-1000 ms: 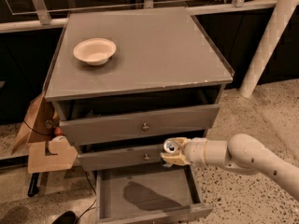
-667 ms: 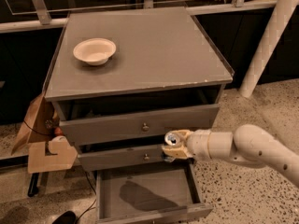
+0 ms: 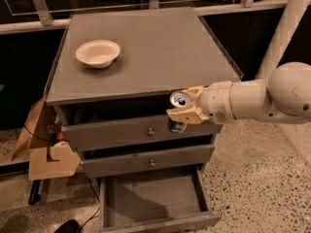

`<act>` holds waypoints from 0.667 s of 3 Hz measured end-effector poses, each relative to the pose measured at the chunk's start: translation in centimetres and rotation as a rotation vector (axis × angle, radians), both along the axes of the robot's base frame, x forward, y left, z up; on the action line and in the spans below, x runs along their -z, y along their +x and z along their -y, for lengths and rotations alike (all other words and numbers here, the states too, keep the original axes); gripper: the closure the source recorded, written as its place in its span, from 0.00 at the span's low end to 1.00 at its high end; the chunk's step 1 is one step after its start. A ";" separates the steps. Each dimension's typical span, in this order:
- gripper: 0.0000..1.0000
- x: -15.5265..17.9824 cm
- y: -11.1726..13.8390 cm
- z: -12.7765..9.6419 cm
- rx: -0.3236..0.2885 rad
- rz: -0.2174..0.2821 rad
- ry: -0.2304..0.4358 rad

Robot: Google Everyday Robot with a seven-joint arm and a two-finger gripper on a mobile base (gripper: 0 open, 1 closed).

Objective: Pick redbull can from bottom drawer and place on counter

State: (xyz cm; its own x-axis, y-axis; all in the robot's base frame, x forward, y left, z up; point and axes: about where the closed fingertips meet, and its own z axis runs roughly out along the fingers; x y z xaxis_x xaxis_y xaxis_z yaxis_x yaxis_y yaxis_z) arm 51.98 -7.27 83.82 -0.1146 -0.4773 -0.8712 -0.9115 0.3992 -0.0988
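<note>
Grey counter (image 3: 160, 47) with pale bowl (image 3: 97, 53); at its front edge, pincer (image 3: 182, 107) clamped round redbull can (image 3: 180, 99), seemingly tilted.

The white arm (image 3: 262, 98) reaches in level from three o'clock. Its gripper (image 3: 182, 107) sits near centre, tan fingers (image 3: 187, 114) clamped on the redbull can (image 3: 179, 100).

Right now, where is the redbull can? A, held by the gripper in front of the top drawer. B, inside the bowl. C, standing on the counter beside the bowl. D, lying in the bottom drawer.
A. The gripper is shut on the redbull can in the air, just below the front edge of the counter, well above the open bottom drawer and apart from the bowl.
</note>
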 end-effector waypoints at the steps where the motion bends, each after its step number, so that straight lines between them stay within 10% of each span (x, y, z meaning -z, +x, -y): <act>1: 1.00 0.0 0.0 0.0 0.000 0.000 0.000; 2: 1.00 -2.2 -0.1 0.3 0.038 -0.039 0.025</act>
State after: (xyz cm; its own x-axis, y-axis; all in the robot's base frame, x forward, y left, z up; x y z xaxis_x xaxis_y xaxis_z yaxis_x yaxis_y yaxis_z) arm 51.89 -7.59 86.06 -0.1665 -0.4497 -0.8775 -0.8984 0.4359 -0.0529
